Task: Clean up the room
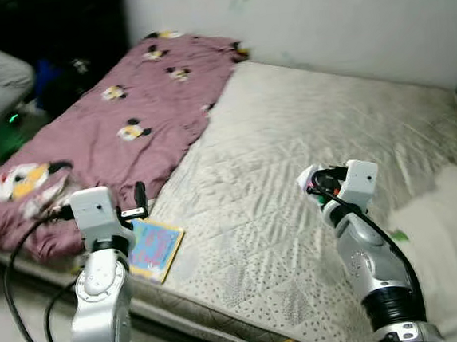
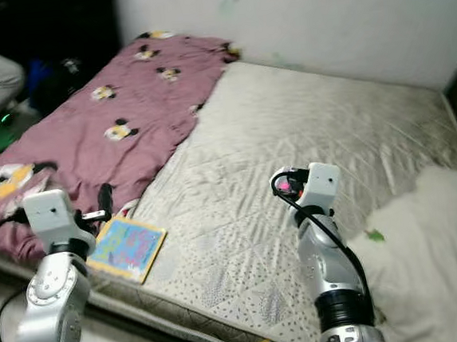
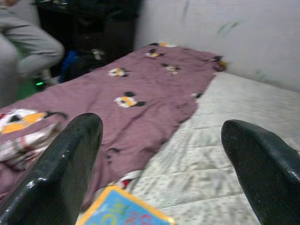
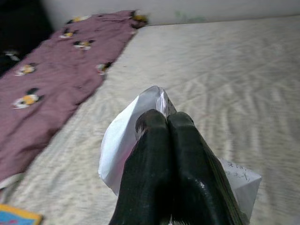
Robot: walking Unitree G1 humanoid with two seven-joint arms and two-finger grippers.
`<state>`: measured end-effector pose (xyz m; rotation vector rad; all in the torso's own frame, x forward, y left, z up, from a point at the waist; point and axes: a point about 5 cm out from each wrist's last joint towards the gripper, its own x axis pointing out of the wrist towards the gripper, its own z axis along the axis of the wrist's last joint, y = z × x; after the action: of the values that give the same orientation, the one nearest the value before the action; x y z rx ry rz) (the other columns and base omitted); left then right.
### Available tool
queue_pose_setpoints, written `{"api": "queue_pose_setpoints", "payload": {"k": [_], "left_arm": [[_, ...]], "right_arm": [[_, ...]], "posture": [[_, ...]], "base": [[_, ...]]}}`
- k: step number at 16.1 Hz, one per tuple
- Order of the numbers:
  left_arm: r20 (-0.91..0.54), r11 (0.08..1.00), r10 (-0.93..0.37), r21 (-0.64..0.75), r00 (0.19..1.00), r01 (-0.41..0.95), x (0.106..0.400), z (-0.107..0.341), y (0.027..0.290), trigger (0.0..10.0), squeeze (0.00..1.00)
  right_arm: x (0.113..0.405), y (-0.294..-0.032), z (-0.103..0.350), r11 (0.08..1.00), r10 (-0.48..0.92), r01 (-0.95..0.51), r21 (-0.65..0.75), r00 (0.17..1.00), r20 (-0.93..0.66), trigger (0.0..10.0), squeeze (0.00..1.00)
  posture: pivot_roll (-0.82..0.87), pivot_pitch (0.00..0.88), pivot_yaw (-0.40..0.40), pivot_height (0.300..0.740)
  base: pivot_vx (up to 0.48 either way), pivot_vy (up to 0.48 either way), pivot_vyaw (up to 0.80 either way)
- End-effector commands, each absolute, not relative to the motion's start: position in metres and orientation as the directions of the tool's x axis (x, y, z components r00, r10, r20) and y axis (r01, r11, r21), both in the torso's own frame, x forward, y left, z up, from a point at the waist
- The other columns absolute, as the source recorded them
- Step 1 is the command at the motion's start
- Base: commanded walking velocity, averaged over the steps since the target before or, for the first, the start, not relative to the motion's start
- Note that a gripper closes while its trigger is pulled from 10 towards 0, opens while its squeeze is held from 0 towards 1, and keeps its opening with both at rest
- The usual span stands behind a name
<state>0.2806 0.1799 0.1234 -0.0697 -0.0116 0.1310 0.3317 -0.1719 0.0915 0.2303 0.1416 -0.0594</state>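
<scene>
A bedroom in a home. A bare quilted mattress fills the middle of the frame, with a mauve blanket printed with cartoon mice spread over its left side. A plain white wall runs across the top, a white pillow lies at lower right, and a colourful children's book sits at the mattress's near edge.

Quilted cloth mattress, plush blanket

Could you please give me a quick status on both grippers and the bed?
Left gripper open, above colourful square book at mattress edge. Right gripper shut on crumpled white paper piece over mattress. Mauve cartoon-print blanket bunched along left side.
</scene>
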Motion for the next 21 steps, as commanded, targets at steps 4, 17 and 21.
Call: {"api": "queue_pose_setpoints", "payload": {"k": [4,17,21], "left_arm": [[0.002,0.991,0.098,-0.093,0.995,-0.098,0.2802,0.1217,0.1731,10.0,0.00],[0.019,0.992,0.084,-0.099,0.996,-0.082,0.2844,0.1257,0.1703,10.0,0.00],[0.018,0.992,0.085,-0.095,0.996,-0.083,0.2850,0.1256,0.1711,10.0,0.00]], "right_arm": [[0.3346,-0.1755,0.0964,0.977,-0.063,0.090,0.192,0.988,-0.138,10.0,0.00],[0.3338,-0.1736,0.0961,0.980,-0.044,0.067,0.187,0.991,-0.126,10.0,0.00],[0.3338,-0.1733,0.0952,0.981,-0.034,0.057,0.183,0.991,-0.126,10.0,0.00]], "posture": [[-0.01,0.000,-0.060,0.740],[-0.01,0.000,-0.056,0.740],[-0.01,0.000,-0.054,0.740]], "base": [[0.000,0.000,-0.78],[0.000,0.279,-0.70],[0.000,0.147,0.00]]}}
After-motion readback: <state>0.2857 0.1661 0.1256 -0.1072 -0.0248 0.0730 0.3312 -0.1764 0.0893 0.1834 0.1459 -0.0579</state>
